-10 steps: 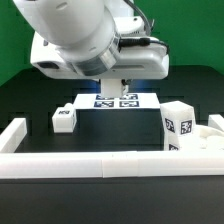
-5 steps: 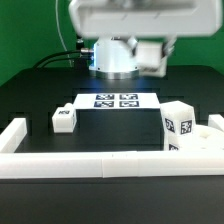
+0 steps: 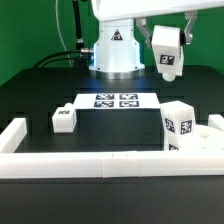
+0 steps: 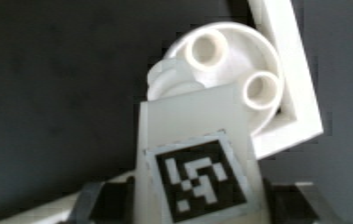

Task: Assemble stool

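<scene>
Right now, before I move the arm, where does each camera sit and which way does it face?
Exterior view: off the arm, beyond the border rail, facing the robot base; the jaws show at top.
Wrist view: on the wrist, looking down past the jaws onto the seat.
Shared: the held leg and the border rail.

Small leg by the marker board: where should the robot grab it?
Probably from above, pinching the small leg across its two side faces. It lies low and blocky on the table, with its sides free.
</scene>
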{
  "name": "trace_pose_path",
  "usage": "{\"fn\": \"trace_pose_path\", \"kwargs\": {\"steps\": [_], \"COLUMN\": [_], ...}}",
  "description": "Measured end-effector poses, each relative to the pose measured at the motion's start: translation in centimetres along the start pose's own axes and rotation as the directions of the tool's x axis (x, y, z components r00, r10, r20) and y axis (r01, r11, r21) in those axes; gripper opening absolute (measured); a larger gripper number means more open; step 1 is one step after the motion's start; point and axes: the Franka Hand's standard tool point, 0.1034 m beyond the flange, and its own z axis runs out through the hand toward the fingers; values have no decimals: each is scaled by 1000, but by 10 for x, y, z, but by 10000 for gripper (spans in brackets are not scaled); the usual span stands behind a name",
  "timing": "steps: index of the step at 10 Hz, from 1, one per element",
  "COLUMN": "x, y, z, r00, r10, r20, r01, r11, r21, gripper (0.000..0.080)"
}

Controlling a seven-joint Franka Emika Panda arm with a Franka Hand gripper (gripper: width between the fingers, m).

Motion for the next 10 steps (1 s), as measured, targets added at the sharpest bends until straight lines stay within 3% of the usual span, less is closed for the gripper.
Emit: {"fn": "trace_pose_path", "kwargs": {"steps": [2,4,7,8,9,10], "x": [5,-4,-12,-10,0,-2], "y": [-34,-69,-84,-80,-51,-31], "z": [10,18,23,21,15,21], "r00": [983,949,911,905,854,824], "r10": [45,115,135,102,77,64], "r20": [-176,-295,-389,-413,-514,-563], "r01": [-32,-78,-72,-36,6,20], "r11": [997,988,982,986,987,990], "r21": [73,135,173,165,159,143], "gripper": [324,324,324,324,324,324]}}
